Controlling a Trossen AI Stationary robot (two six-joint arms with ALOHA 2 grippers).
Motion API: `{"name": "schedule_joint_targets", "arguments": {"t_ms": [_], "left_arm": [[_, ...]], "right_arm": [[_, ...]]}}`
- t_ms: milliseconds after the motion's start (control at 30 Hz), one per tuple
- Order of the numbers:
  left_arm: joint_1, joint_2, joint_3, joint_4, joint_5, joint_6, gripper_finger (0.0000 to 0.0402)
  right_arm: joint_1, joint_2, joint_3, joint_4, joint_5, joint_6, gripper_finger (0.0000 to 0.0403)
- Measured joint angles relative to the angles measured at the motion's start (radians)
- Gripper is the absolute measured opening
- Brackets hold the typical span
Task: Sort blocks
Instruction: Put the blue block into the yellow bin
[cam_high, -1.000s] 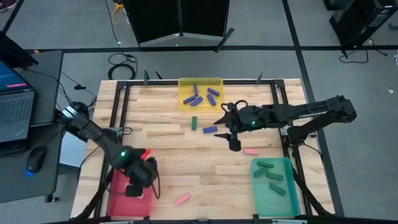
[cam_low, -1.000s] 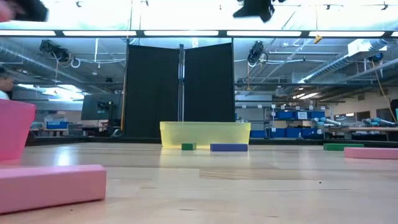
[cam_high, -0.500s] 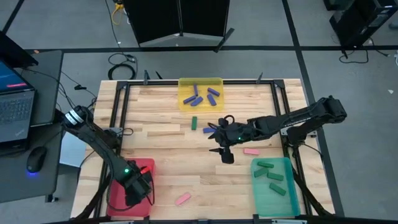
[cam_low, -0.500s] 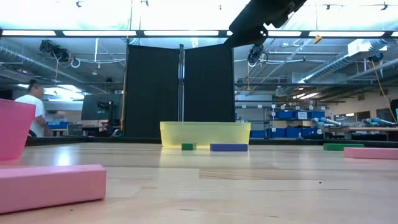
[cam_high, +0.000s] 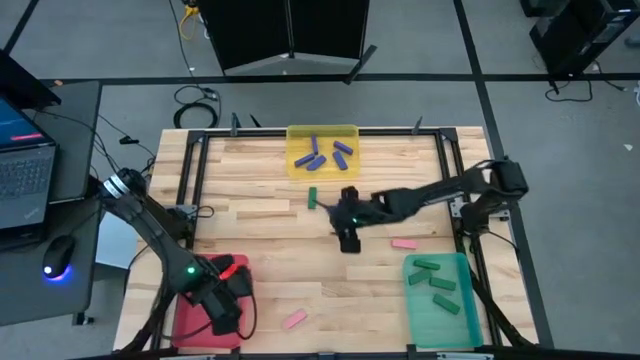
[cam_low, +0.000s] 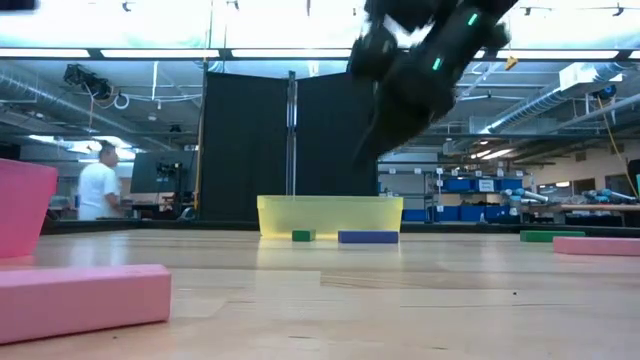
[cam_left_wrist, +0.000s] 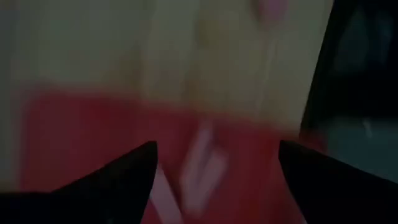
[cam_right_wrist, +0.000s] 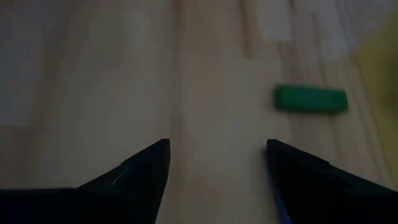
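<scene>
Right claw (cam_high: 347, 238) hangs over the middle of the worktop (cam_high: 260, 250), arm stretched in from the right side. Its wrist view shows the two fingers (cam_right_wrist: 140, 177) spread apart with nothing between them, bare wood below.

Nearest target, in my judgement, is the blue block: in the low view it (cam_low: 368, 237) lies in front of the yellow tray (cam_low: 325, 213), and in the wrist view only a thin blue edge (cam_right_wrist: 277, 199) shows, just beside one finger. From above it is hidden under the arm. The green block (cam_high: 312, 198) lies a little farther on, toward the yellow tray (cam_high: 296, 135); its long axis runs toward that tray. In the wrist view it (cam_right_wrist: 310, 99) sits apart from the fingers, ahead and off to one side.

The right arm is clearly the nearer one to both. Nothing stands between the claw and either block.

Other items: a pink block (cam_high: 403, 243) near the teal tray (cam_high: 462, 322), which holds green blocks; another pink block (cam_high: 293, 319) beside the red tray (cam_high: 186, 324); several blue blocks in the yellow tray.

Left claw (cam_high: 222, 312) is over the red tray, fingers (cam_left_wrist: 118, 177) apart and empty, pink blocks lying blurred below.

A person stands in the room beyond the worktop.
</scene>
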Motion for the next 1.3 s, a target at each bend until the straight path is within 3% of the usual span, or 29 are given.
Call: {"name": "schedule_joint_targets", "arguments": {"t_ms": [133, 200, 567, 933, 1167, 1300], "left_arm": [[0.001, -0.002, 0.091, 0.01, -0.324, 0.071, 0.0329], [0.009, -0.002, 0.105, 0.043, -0.439, 0.101, 0.0322], [0.093, 0.02, 0.101, 0.13, -0.809, 0.153, 0.0292], [0.221, 0.038, 0.101, 0.205, -0.808, 0.177, 0.0263], [0.25, 0.067, 0.1, 0.213, -0.763, 0.177, 0.0253], [0.256, 0.065, 0.054, 0.268, -0.737, 0.172, 0.0252]], "right_arm": [[-0.097, 0.077, 0.0, -0.006, -0.037, -0.056, 0.0277], [-0.13, 0.114, 0.0, -0.007, -0.043, -0.073, 0.0277], [-0.216, 0.204, 0.003, -0.007, -0.004, -0.091, 0.0251], [-0.218, 0.222, 0.005, -0.016, -0.044, -0.094, 0.0115], [-0.187, 0.102, -0.004, -0.004, -0.031, -0.122, 0.0115], [-0.182, -0.025, -0.002, 0.017, 0.054, -0.122, 0.0115]]}}
